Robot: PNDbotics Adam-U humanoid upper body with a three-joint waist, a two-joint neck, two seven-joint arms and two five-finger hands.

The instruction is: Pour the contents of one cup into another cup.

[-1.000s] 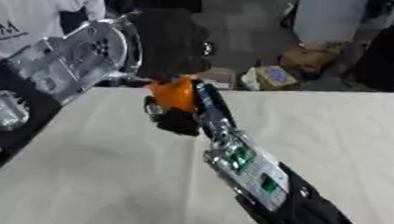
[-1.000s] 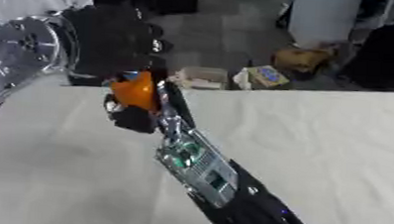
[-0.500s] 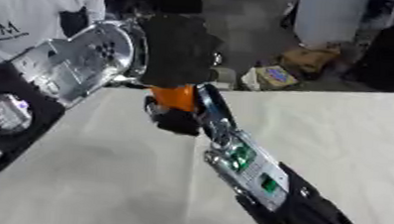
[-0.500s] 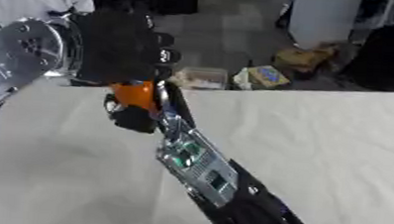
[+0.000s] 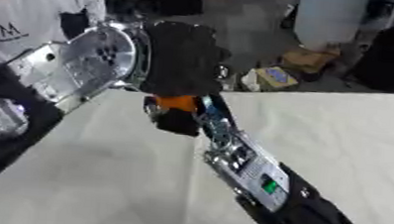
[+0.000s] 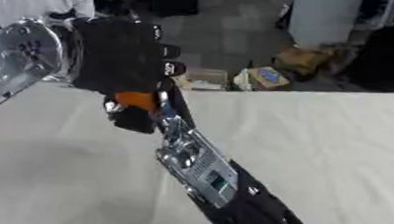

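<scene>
Left hand: the left hand (image 5: 180, 58) comes in from the upper left on a silver and black arm; its black back faces the camera and it sits right above the orange cup. Its fingers (image 6: 167, 68) look bent, but I cannot tell if they hold something.
Right hand: the right hand (image 5: 179, 120) reaches up from the lower right on a long arm with a silver part and a green spot. Its fingers are curled around the cup, under and beside it.
Cup: the cup (image 5: 177, 103) is orange and only a small part shows, between the left hand above and the right hand below, touching both as far as I can see. Whether it is upright or tilted, I cannot tell.
Second cup: I cannot make out another cup; the left hand hides what is under it.
Table: the table (image 5: 355, 135) is white and lies below both hands.
Change: compared with half a second ago, the left hand has come lower over the cup and covers more of it, so less orange shows now. The right hand and the cup keep nearly the same place.
Contents: not visible.
</scene>
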